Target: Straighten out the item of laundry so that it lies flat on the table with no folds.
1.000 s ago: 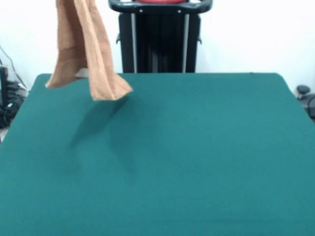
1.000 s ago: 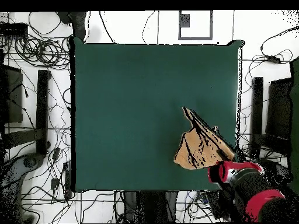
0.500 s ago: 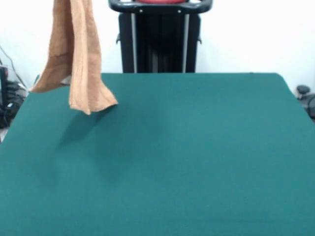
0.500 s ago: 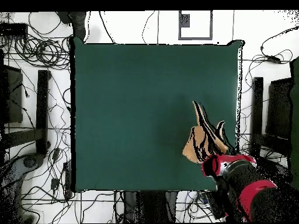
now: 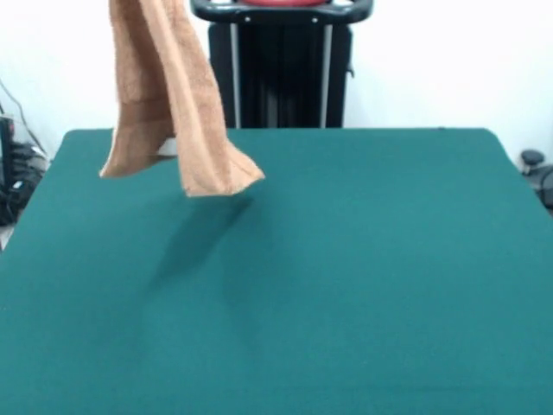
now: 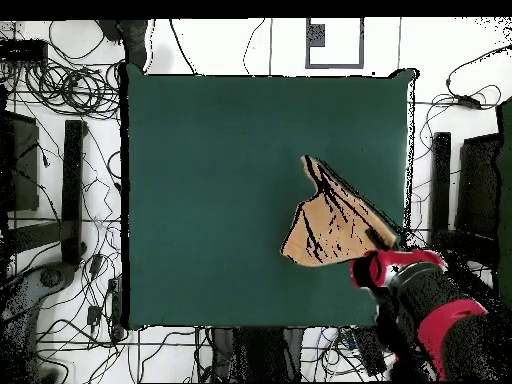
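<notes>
The item of laundry (image 5: 168,95), a light orange-tan towel, hangs folded lengthwise in the air over the far left part of the green table (image 5: 346,277). Its top runs out of the front view, and its two lower ends dangle clear of the cloth, casting a shadow below. From overhead the towel (image 6: 325,225) fans out above the table's right side, near the robot's edge. Its upper end meets the red and black arm, where my gripper (image 6: 378,250) is shut on it. The arm's head hides the fingers.
The table's (image 6: 220,180) edge lies close to the arm on the right of the overhead view. Cables (image 6: 60,85) and dark stands (image 6: 72,190) surround the table on the floor. The black pedestal (image 5: 281,69) rises behind the far edge.
The hanging towel swung left in the front view half a second ago. It has now swung back right and further over the table, with the arm's end following.
</notes>
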Controlling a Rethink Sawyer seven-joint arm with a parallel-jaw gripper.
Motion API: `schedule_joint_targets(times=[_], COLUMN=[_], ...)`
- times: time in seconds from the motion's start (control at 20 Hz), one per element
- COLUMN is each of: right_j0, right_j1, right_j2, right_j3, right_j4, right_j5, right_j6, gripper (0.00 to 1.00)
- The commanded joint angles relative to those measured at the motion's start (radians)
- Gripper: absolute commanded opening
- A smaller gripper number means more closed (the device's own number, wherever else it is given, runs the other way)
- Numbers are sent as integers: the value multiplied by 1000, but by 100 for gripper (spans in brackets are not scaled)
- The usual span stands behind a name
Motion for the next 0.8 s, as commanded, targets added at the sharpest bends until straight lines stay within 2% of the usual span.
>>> schedule_joint_targets(times=[0.05,0.15,0.35,0.4,0.5,0.55,0.65,0.8], right_j0=[-50,-47,-44,-47,-47,-46,-48,-40], right_j1=[88,82,54,54,74,107,156,177], right_j2=[287,287,265,273,307,331,354,348], right_j3=[136,141,129,130,138,140,132,124], right_j4=[259,261,164,172,280,376,473,504], right_j5=[-67,-77,-93,-96,-106,-89,-47,-29], right_j6=[-312,-316,-224,-234,-350,-446,-546,-573], gripper=[0,0,0,0,0,0,0,0])
